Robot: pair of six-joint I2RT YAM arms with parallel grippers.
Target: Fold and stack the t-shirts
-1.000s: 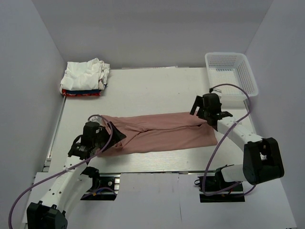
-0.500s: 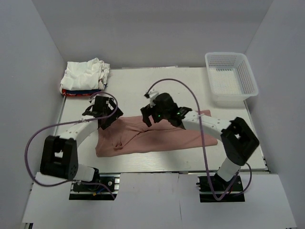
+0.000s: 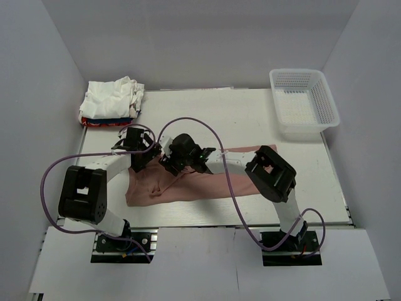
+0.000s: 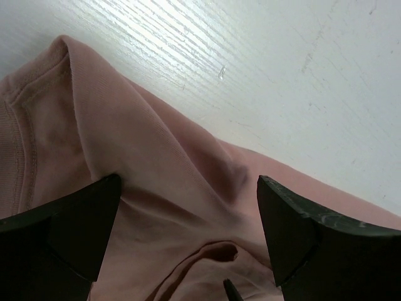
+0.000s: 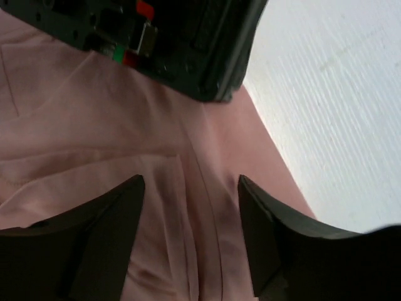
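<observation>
**Both sides standing open**

My left gripper (image 4: 188, 233) hangs with jaws spread wide over the soft dusty-pink cloth t-shirt (image 3: 194, 187). My right gripper (image 5: 188, 238), just beside it, is parted too (cloth shows between the fingers). The shirt lies as a long band across the white wood-grained table (image 3: 219, 113).

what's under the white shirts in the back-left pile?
A red shirt peeks out beneath the white shirts, only its near edge showing. The rest of it is covered, and a dark navy-blue layer shows between.
</observation>
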